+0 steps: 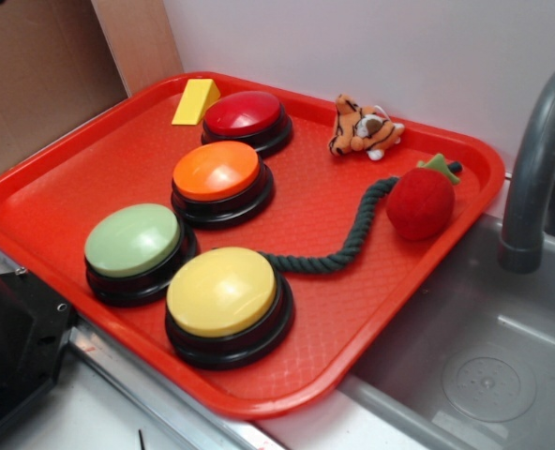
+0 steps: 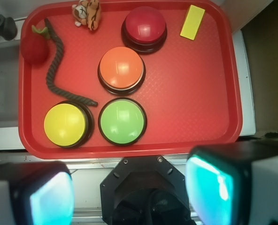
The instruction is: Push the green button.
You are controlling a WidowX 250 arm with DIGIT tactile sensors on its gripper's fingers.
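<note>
The green button (image 1: pixel 132 241) has a pale green dome on a black base. It sits at the near left of the red tray (image 1: pixel 352 309), beside the yellow button (image 1: pixel 221 292). In the wrist view the green button (image 2: pixel 122 121) lies near the tray's (image 2: pixel 200 93) bottom edge, well below and ahead of my gripper (image 2: pixel 129 192). The gripper is open, its two teal pads (image 2: pixel 209 187) wide apart with nothing between them. The exterior view does not show the gripper.
An orange button (image 1: pixel 217 172), a red button (image 1: pixel 243 112) and a yellow wedge (image 1: pixel 195 100) lie farther back. A tiger toy (image 1: pixel 362 128) and a strawberry toy (image 1: pixel 420 202) on a dark rope (image 1: pixel 348 246) occupy the right side. A sink (image 1: pixel 484 356) with a faucet (image 1: pixel 535 169) is beyond that.
</note>
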